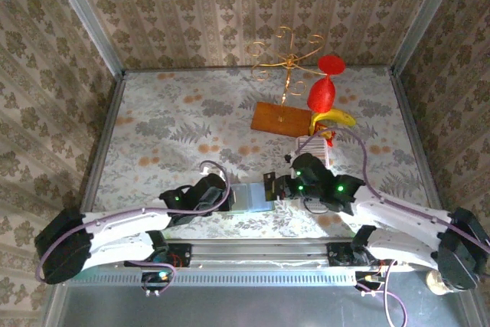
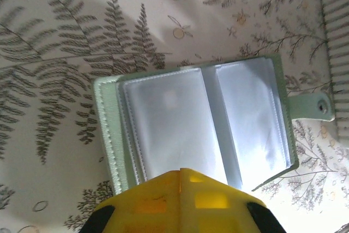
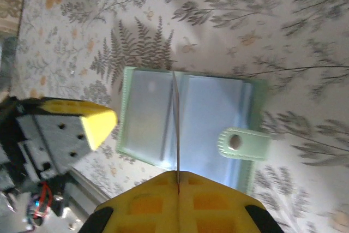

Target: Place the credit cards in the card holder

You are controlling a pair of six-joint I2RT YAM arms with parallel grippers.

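1. The card holder (image 1: 249, 198) lies open and flat on the table (image 1: 153, 128). It sits close to the near edge, about mid-width, between the two grippers.
2. Its long axis runs left-right, parallel to the near edge, with the clear pockets facing up. The tab (image 2: 313, 106) sticks out of the short end that faces the white ribbed tray (image 2: 335, 25).
3. The right gripper (image 3: 178, 174) has its yellow fingers pinched on a credit card (image 3: 175, 124). The card is edge-on, a thin line standing over the holder's tab end and running across its short way. I can't tell whether its lower edge is in a pocket.
4. The left gripper (image 2: 181, 172) has its fingers together with nothing visible between them. The tips are at the holder's short end opposite the tab; I can't tell whether they press it or sit just above.
5. The right wrist view gives the card edge and the left gripper's yellow finger (image 3: 92, 121) just beside the holder's end opposite the tab.
6. The left wrist view gives both pocket faces straight on, pale with glare, plus the stitched green border.
7. The top view gives the surroundings: a wooden board (image 1: 279, 119) and a banana (image 1: 334, 119) toward the far edge, well apart from the holder. The tray lies between them and the right gripper.
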